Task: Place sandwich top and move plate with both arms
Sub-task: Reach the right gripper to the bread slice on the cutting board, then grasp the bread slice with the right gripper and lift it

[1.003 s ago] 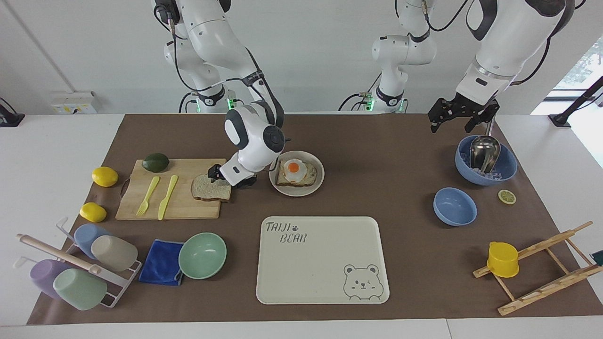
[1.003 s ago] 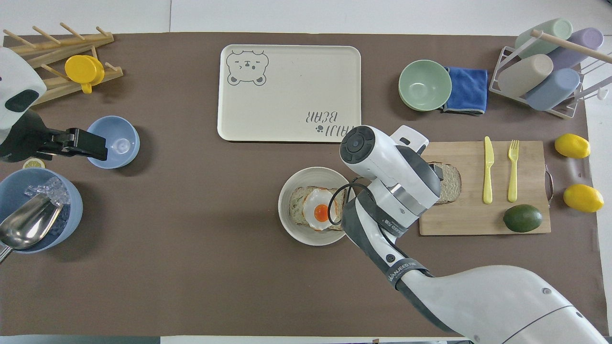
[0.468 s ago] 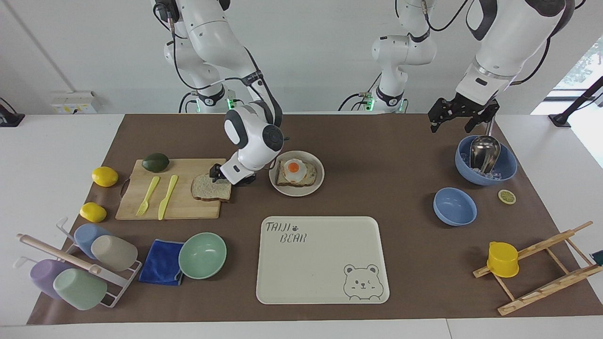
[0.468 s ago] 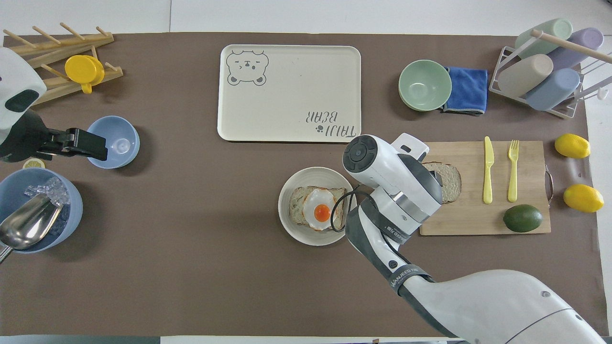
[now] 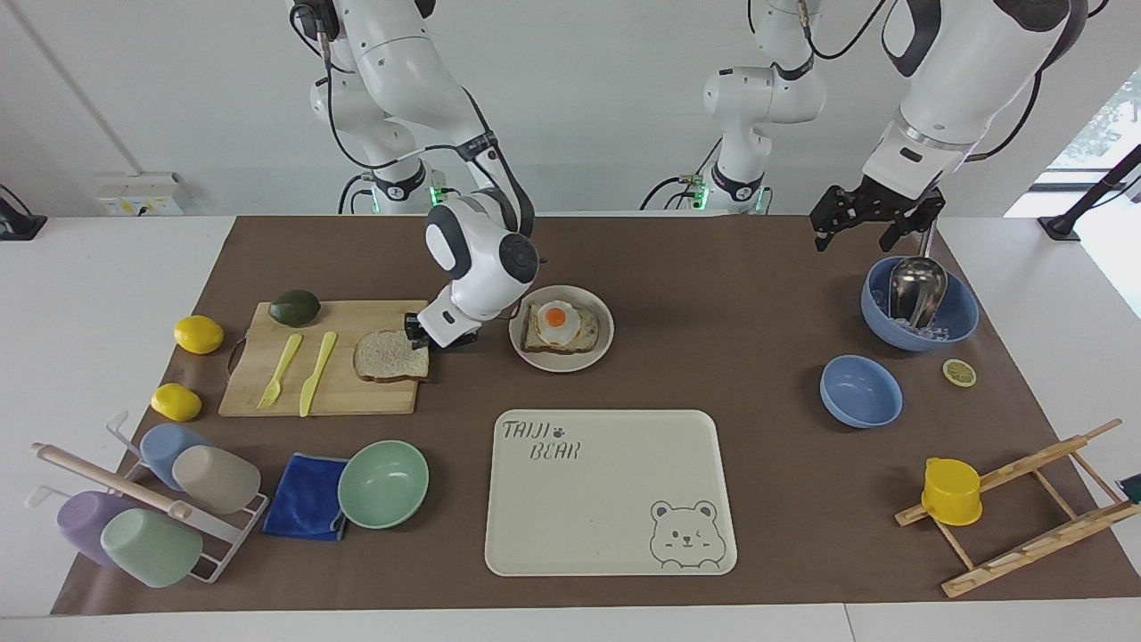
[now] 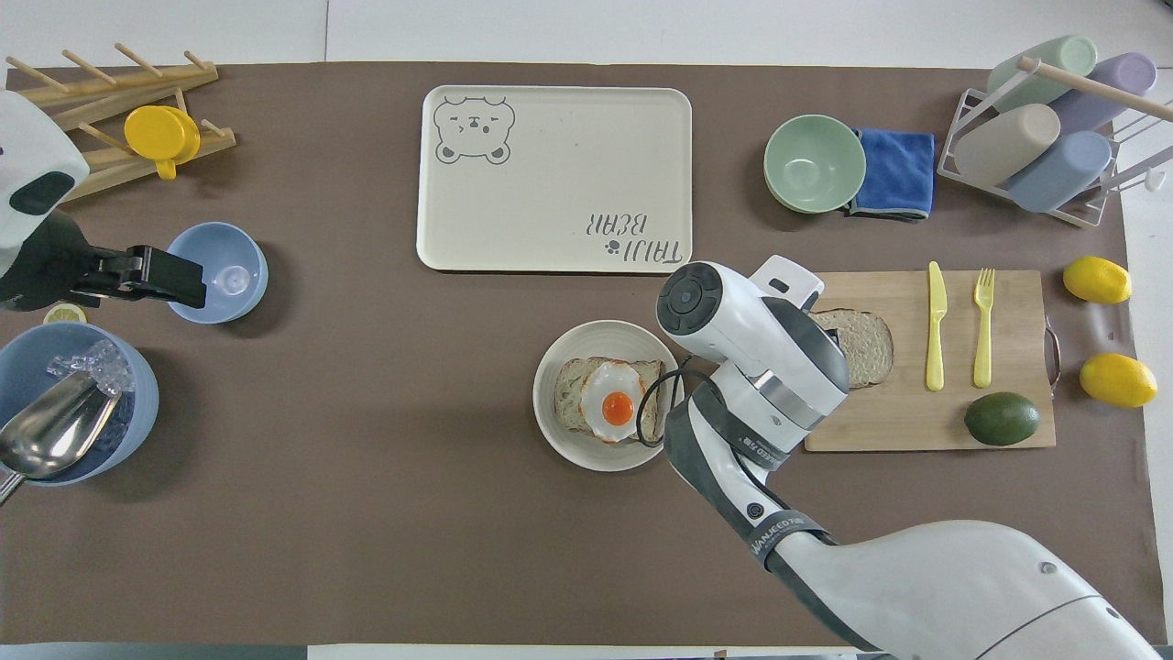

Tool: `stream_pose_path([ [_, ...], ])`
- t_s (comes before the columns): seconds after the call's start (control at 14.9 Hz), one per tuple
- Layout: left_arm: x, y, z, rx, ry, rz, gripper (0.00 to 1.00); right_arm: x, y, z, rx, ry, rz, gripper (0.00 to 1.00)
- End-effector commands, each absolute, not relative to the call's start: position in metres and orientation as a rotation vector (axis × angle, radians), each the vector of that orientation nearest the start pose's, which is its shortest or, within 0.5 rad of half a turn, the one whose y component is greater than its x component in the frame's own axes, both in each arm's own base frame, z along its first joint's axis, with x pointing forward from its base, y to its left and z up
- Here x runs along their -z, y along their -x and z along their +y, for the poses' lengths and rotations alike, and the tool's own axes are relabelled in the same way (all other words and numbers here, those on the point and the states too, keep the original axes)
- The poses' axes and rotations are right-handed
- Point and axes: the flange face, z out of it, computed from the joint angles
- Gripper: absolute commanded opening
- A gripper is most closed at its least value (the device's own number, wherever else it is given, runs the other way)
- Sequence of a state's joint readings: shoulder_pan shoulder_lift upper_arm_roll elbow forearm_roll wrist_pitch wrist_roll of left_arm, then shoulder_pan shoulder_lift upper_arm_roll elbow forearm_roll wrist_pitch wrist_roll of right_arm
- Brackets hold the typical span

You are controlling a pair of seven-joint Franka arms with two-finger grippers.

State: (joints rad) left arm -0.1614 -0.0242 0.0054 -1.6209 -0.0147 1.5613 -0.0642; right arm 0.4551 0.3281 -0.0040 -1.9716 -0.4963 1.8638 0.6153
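facing view: the sandwich top (image 5: pixel 390 356) lies flat on the cutting board (image 5: pixel 267 392), not yet on the egg toast (image 5: pixel 559 327) that sits on the plate (image 5: pixel 599 349), so both steps are left. the right gripper (image 5: pixel 415 331) is low at the slice's plate-side edge; can't tell whether it grips. the left gripper (image 5: pixel 872 218) waits spread above the small blue bowl (image 5: pixel 958 323).

overhead view: the right arm's wrist (image 6: pixel 751 335) covers that edge of the sandwich top (image 6: pixel 869 344); the left gripper (image 6: pixel 151 276) hangs over the small blue bowl (image 6: pixel 240 252), its arm bent in from the table's end.
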Motion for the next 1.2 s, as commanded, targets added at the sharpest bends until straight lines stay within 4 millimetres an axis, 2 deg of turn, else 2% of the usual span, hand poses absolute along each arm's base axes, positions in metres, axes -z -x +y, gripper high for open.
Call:
stream_pose_path([
  [0.0,-0.615,-0.53,-0.085,-0.067,3.158,0.128,1.0,-0.292,-0.519,0.21,0.181,-2.513,0.129,0.0],
  [0.13,-0.615,-0.53,-0.085,-0.067,3.158,0.126,1.0,-0.31,-0.527,0.222,0.182,-2.495,0.13,0.0],
  [0.33,-0.615,-0.53,-0.083,-0.067,3.159,0.121,1.0,-0.335,-0.532,0.25,0.181,-2.474,0.16,0.0],
  [0.54,-0.615,-0.53,-0.083,-0.067,3.159,0.121,1.0,-0.35,-0.516,0.285,0.183,-2.437,0.209,0.0],
  [0.6,-0.615,-0.53,-0.083,-0.067,3.159,0.123,1.0,-0.36,-0.513,0.296,0.175,-2.43,0.213,0.0],
  [0.74,-0.615,-0.53,-0.083,-0.065,3.159,0.121,1.0,-0.377,-0.517,0.306,0.171,-2.435,0.194,0.0],
  [0.8,-0.615,-0.53,-0.083,-0.065,3.159,0.121,1.0,-0.383,-0.513,0.322,0.159,-2.446,0.219,0.0],
  [0.94,-0.615,-0.531,-0.083,-0.06,3.159,0.121,1.0,-0.386,-0.503,0.343,0.152,-2.455,0.266,0.0],
  [1.14,-0.615,-0.531,-0.083,-0.055,3.158,0.118,1.0,-0.389,-0.486,0.359,0.166,-2.432,0.293,0.0],
])
